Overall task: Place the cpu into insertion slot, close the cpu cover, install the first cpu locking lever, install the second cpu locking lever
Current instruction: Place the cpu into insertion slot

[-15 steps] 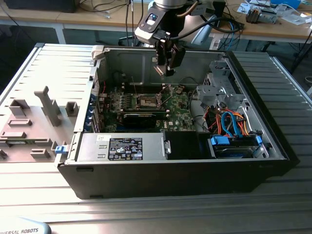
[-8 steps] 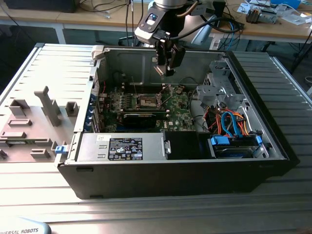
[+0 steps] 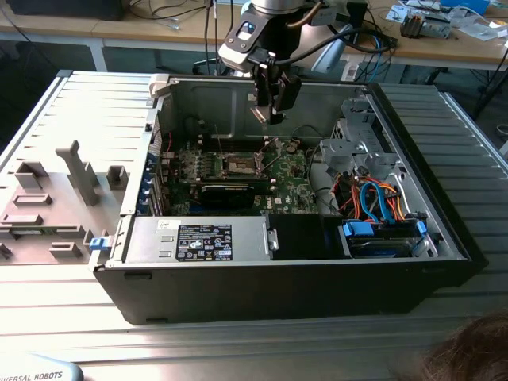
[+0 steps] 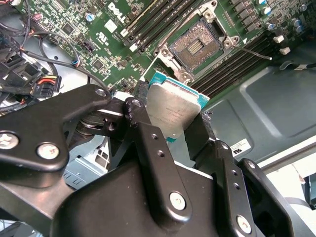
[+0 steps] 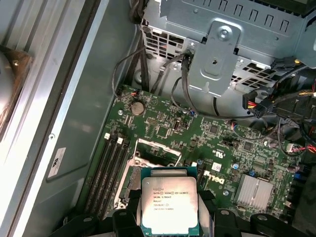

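Currently my claw (image 3: 274,105) is clamped on the chip (image 4: 173,106), gripping it by two opposite edges. I judge that grip is chosen so both flat faces stay clear and the chip can go down flat. In the first wrist view its metal lid (image 5: 169,205) faces the camera, between my two black fingers (image 5: 126,219).

Position: in the upper centre of the exterior view I hang above the open computer case (image 3: 238,294), which lies on its side on the slatted bench (image 3: 238,349), so the green board (image 3: 294,171) faces up at me.

The chip is in the air, well apart from the board. The socket (image 4: 195,44) sits in the middle of the board with its dark contact field bare, so nothing covers it. In the second wrist view the chip hangs just short of the socket rather than over it.

Task status: chip not seated. I can make out a socket lever clearly in the second wrist view.
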Controlling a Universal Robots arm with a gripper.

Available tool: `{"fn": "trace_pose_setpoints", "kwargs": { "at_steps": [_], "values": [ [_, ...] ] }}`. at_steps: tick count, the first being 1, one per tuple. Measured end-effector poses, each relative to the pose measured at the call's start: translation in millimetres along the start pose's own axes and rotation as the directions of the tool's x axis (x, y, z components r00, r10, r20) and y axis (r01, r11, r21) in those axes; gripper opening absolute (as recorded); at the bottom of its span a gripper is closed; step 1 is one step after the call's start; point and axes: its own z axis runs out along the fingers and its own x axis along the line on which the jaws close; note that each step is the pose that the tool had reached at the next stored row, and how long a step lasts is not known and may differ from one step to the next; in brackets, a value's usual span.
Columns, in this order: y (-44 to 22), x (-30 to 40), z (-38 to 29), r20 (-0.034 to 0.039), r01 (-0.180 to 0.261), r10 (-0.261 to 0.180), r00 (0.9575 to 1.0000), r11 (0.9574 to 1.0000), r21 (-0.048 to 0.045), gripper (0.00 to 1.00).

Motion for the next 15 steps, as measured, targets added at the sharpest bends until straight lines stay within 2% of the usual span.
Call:
{"fn": "trace_pose_setpoints", "kwargs": {
  "at_steps": [15],
  "values": [
    [0.0,0.0,0.1,0.0015,-0.029,0.029,0.9996,0.9996,-0.0001,0.54]
  ]
}}
